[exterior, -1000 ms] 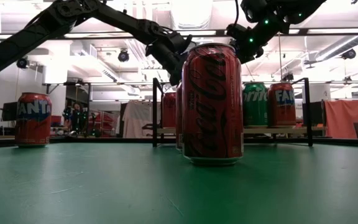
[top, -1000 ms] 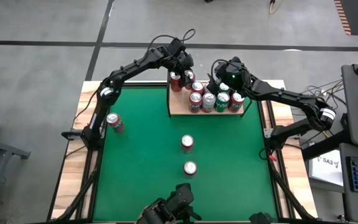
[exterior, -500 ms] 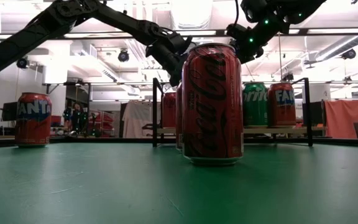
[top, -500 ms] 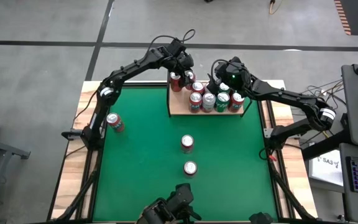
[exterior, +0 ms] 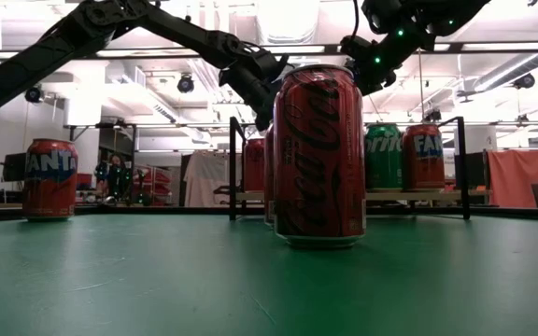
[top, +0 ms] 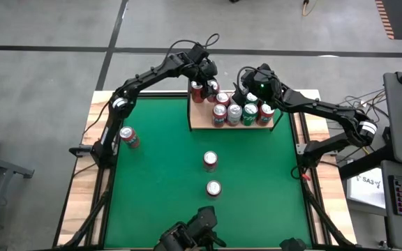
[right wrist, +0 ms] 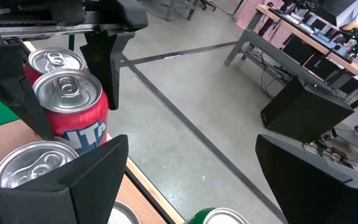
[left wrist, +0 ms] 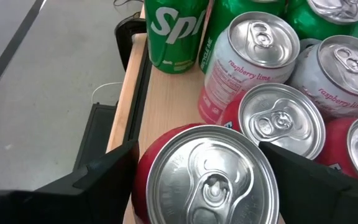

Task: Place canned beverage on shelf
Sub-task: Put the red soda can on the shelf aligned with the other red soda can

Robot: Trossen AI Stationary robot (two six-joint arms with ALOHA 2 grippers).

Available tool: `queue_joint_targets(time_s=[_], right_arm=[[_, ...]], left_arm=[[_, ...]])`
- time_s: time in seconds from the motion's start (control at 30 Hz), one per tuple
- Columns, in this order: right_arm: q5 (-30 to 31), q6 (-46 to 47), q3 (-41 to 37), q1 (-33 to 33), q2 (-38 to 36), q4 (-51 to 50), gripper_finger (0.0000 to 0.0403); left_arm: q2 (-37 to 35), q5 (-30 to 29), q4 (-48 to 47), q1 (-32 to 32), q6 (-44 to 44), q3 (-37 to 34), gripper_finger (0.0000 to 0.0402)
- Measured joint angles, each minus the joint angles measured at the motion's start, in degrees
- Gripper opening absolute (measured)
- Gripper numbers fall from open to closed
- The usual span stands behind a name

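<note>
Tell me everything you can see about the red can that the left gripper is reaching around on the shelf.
The red can stands upright at the back edge of the shelf, a light wooden board. It looks like painted aluminium with a bare silver top and an unopened pull tab. The left gripper has one dark finger on each side of it; whether they press on it cannot be told. Another red can stands right beside it, and a pale raspberry lime can behind that.
</note>
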Motion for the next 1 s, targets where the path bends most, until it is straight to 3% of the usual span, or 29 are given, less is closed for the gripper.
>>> queue_joint_targets(time_s=[0.63, 1.0], right_arm=[[0.0, -0.1, 0.0, 0.0, 0.0, 0.0, 0.0343], [-2.0, 3.7, 0.0, 0.0, 0.0, 0.5, 0.0342]], left_arm=[[0.0, 0.4, 2.2, 0.0, -1.4, 0.3, 0.0308], [-0.2, 2.3, 1.7, 0.3, -2.0, 7.2, 0.0308]])
